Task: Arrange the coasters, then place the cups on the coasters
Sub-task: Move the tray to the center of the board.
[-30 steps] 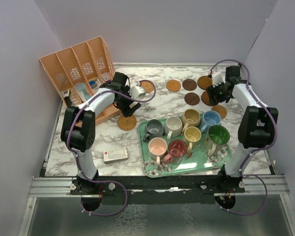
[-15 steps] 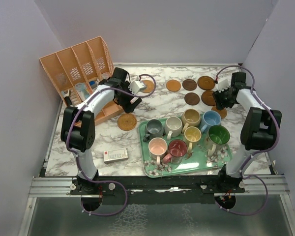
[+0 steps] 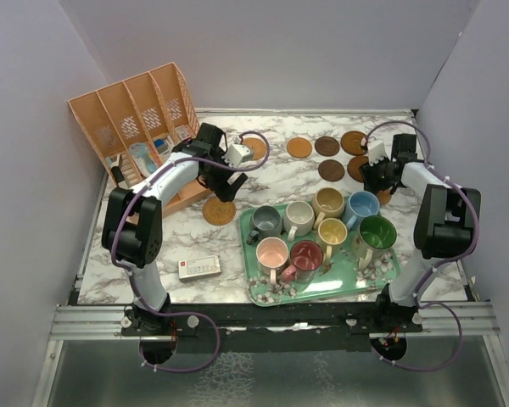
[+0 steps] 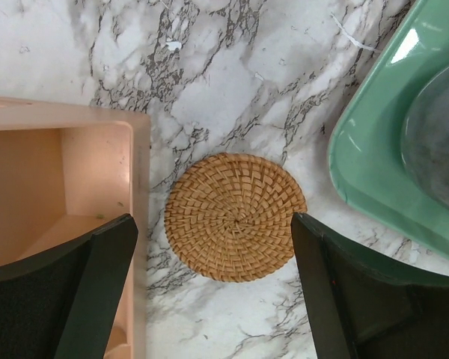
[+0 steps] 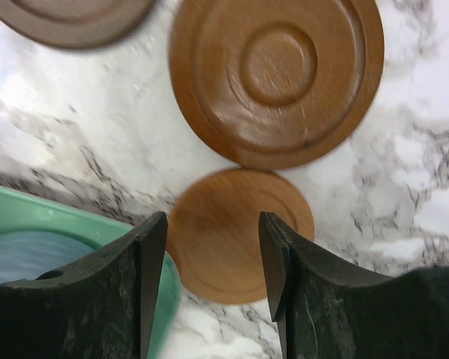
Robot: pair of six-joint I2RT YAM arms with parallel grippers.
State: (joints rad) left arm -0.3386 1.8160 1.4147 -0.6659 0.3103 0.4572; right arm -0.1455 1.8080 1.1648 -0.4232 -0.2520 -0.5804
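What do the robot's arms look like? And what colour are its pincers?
The left arm and the right arm are whitish tubes joined by chunky black joints. A thin purple cable loops along each one, and a small white block sits near each wrist. The left pincer and the right pincer each have two flat black fingers.

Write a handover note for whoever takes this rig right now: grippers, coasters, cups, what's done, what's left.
Left gripper: open, empty, above the woven coaster beside the tray.
Right gripper: jaws apart, empty, over a small tan coaster at the tray's far right corner.
Other coasters: loose across the table's far side.
Cups: all eight in the tray.
Done: no cup on a coaster.
Left: arrange the coasters, then place every cup.
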